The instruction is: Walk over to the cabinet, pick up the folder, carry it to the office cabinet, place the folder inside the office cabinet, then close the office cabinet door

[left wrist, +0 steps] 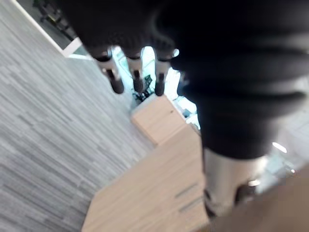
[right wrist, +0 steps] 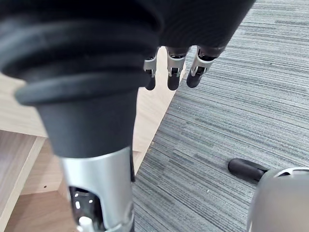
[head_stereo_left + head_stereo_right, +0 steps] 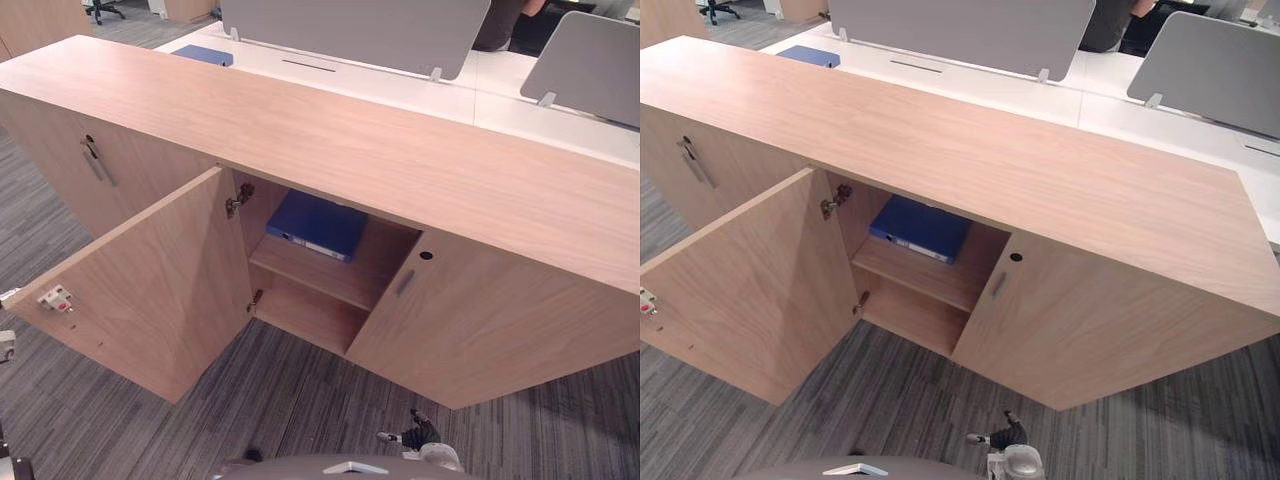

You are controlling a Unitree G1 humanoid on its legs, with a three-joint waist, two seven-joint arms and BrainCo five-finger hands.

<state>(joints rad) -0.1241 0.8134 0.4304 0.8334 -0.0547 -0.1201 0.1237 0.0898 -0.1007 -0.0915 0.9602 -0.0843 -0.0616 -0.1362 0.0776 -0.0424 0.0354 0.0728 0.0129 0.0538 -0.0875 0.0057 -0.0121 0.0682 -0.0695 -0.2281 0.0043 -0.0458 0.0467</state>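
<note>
You stand in front of the long wooden office cabinet (image 3: 400, 160), which takes most of both eye views. Its left door (image 3: 150, 290) is swung wide open toward you over the grey carpet (image 3: 300, 400), and the door on the right (image 3: 480, 320) is closed. Inside the open compartment there is one shelf (image 3: 320, 275), and the blue folder (image 3: 315, 225) lies flat on it, toward the back, under the cabinet top.

Your left hand (image 1: 137, 79) is held up, pointing about level, with the fingers loose and a little apart, and there is nothing in them; past them you see carpet and wooden cabinet fronts. Your right hand (image 2: 173, 75) is the same: fingers relaxed, holding nothing, with the carpet and a wooden edge of the cabinet beside it.

From this I judge that the walking, the pick-up, the carrying and the placing are done, because the folder rests in the cabinet and both hands are free. What is left is the last step only: to close the open door. For this you will probably need to push that door shut from its outer side, and your left hand is already at its free edge.
</note>
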